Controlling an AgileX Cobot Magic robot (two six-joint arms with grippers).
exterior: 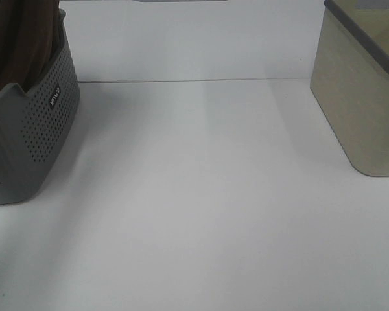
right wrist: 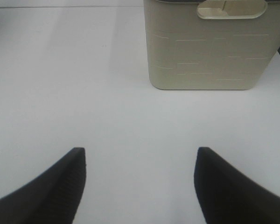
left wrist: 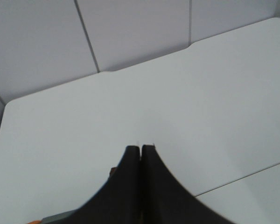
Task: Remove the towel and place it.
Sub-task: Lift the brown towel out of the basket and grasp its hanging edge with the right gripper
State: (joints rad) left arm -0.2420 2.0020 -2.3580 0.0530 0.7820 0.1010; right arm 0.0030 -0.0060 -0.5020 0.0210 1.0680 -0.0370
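The dark brown towel (exterior: 23, 39) is being lifted in folds out of the grey perforated basket (exterior: 45, 123) at the far left of the exterior view. Only part of it shows. Neither arm shows in the exterior view. My left gripper (left wrist: 141, 148) is shut on the towel, lifting it high above the white table. My right gripper (right wrist: 140, 156) is open and empty, well above the table, facing the beige bin (right wrist: 207, 46).
A beige bin (exterior: 360, 91) with a grey rim stands at the right of the white table (exterior: 201, 194). A white wall runs along the back. The table's far edge and wall panels show in the left wrist view.
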